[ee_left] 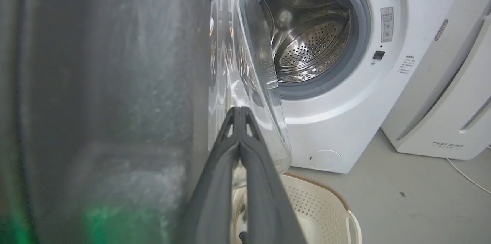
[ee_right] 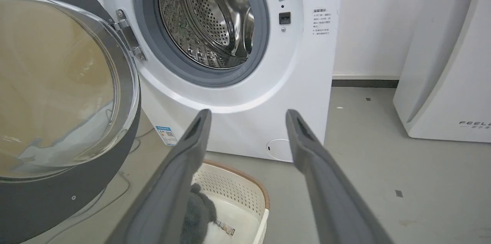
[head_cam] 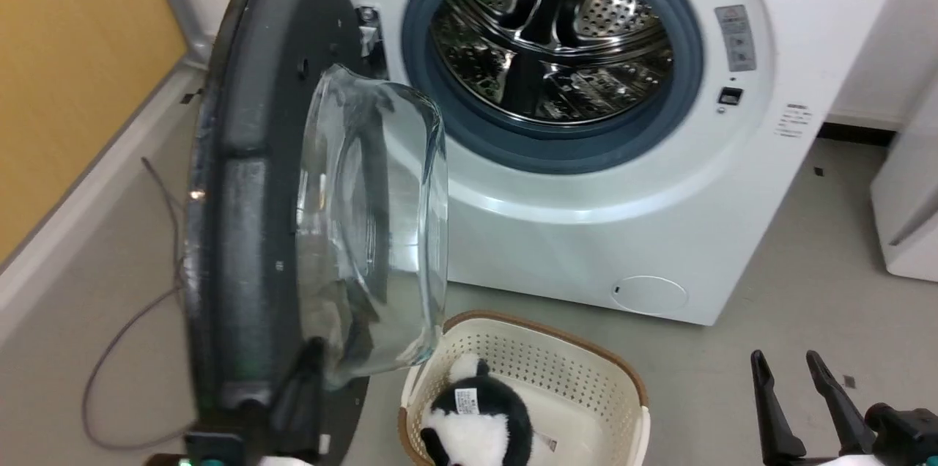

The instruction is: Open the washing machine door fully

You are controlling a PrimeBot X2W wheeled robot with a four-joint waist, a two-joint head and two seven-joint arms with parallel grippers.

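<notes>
The white washing machine [head_cam: 586, 231] stands ahead with its steel drum exposed. Its round black door [head_cam: 249, 195] is swung out to the left, nearly edge-on to me, the clear glass bowl bulging toward the opening. My left gripper [head_cam: 314, 352] is shut and holds nothing, low against the door's inner side. In the left wrist view its tips [ee_left: 239, 111] sit where the bowl meets the door [ee_left: 107, 102]. My right gripper [head_cam: 795, 371] is open at the lower right, away from the door [ee_right: 38, 205], and the machine [ee_right: 307, 63] shows beyond its fingers [ee_right: 203, 121].
A cream laundry basket [head_cam: 586, 349] holding a black-and-white panda plush [head_cam: 476, 422] sits on the floor under the door's free edge. A white FEELBIRD appliance [ee_left: 441, 102] stands right of the machine. A thin cable [head_cam: 124, 334] loops on the floor by the left wall.
</notes>
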